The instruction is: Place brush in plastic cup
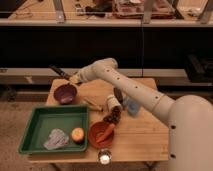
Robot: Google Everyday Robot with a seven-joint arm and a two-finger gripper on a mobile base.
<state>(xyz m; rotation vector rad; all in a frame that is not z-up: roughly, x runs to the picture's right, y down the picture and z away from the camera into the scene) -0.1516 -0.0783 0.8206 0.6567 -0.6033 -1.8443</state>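
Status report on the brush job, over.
Gripper behind purple bowl, jaws shut on brush. Plastic cup mid-table, brush not yet in. White jar close beside cup.

wooden table (145, 137) before dark shelving (100, 50)

On my feed the arm (136, 93) is cream-white: smooth, rounded tube sections with bulging joints and a row of small dark dots along its length. A broad pale domed shell (192, 131) forms its base. The end effector (75, 78), duller and greyish-tan, is at the worktop's (145, 136) back-left edge
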